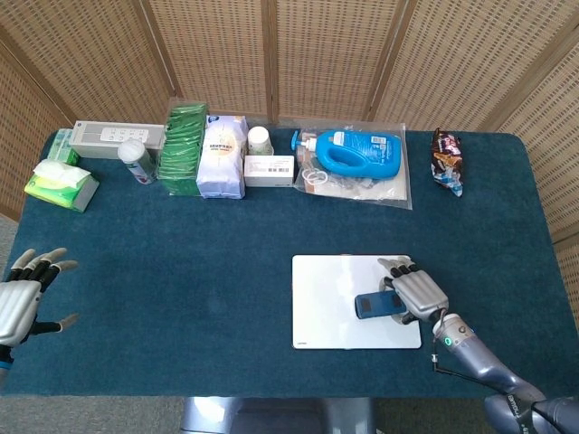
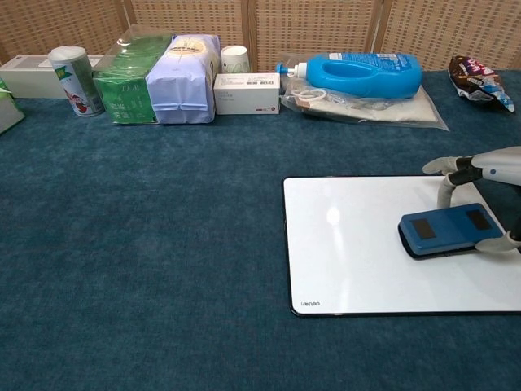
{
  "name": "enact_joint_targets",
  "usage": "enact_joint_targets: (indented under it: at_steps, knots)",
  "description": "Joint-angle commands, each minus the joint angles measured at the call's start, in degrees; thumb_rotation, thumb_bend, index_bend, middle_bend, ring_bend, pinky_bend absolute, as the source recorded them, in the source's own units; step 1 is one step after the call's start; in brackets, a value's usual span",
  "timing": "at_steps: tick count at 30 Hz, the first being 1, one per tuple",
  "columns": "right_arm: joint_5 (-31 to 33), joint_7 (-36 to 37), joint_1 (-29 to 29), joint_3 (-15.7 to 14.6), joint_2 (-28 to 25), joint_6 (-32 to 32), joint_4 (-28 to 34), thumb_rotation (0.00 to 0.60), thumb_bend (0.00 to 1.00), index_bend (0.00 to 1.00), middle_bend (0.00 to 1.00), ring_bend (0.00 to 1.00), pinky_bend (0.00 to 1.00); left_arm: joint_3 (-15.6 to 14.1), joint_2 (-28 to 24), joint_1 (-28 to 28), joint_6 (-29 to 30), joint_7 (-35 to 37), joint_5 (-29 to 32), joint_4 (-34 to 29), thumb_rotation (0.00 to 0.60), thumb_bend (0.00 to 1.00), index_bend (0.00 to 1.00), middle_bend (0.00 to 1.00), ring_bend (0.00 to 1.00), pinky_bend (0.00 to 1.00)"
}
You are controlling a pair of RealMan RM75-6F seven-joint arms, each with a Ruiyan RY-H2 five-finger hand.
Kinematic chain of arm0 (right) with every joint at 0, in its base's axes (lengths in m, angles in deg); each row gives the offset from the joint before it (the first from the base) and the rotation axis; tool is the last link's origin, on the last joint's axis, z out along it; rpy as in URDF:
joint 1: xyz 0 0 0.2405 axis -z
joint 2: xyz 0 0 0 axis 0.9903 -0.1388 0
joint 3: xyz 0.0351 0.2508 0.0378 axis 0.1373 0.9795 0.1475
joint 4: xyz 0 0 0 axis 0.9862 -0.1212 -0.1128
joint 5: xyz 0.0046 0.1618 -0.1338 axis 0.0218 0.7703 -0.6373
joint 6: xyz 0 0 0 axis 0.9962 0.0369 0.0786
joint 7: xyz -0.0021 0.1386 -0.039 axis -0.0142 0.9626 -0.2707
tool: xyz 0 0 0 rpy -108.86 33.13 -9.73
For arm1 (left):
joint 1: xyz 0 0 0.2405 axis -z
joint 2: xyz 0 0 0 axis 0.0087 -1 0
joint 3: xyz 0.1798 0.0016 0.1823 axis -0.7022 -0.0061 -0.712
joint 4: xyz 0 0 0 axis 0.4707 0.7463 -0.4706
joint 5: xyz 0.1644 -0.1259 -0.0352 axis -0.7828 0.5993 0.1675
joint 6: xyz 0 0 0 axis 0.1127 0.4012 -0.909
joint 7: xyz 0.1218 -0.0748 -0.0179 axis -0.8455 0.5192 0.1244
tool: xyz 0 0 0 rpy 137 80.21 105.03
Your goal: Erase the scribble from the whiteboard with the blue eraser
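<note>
The right hand (image 1: pixel 418 291) grips the blue eraser (image 2: pixel 450 230), which lies flat on the right part of the whiteboard (image 2: pixel 350 261). The step in hand is wiping. No scribble shows on the bare board, though marks may remain under the eraser. The next move calls for sliding it back left, still on the board. The left hand (image 1: pixel 20 303) hovers well apart, fingers spread, holding nothing.

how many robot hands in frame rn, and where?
2. The left hand hangs open off the table's near-left edge, seen in the head view only. The right hand holds the blue eraser on the whiteboard, near right.
</note>
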Motion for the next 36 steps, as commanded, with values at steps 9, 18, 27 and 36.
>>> enact_joint_targets:
  at_steps: [9,18,27,36]
  knots:
    - [-0.58,-0.92,-1.13,1.19,0.93,0.66,1.71,0.600,0.27,0.80,0.05,0.00,0.00,-0.04,0.20,-0.05,-0.04,0.52,0.16,0.55,0.600,0.17,0.24,0.13,0.16,0.00]
    - [-1.11,-0.83,-2.88,1.36,4.44,3.40,-0.12,0.600,0.27,0.80,0.05,0.00,0.00,-0.38,-0.29,-0.71,0.52,1.16,0.18,0.73,0.600,0.17,0.24,0.13,0.16,0.00]
    - [-0.57,0.48,-2.20,1.24,3.99,3.10,-2.11,0.600,0.28,0.81,0.05,0.00,0.00,-0.39,-0.15,-0.46,0.26,0.82,-0.17,0.49,0.600,0.17,0.24,0.13,0.16,0.00]
    - [0.60,0.70,-1.54,2.08,1.79,1.88,-3.71,0.600,0.28,0.81,0.05,0.00,0.00,-0.18,-0.15,-0.22,0.16,0.37,-0.09,0.13,0.600,0.17,0.24,0.13,0.16,0.00]
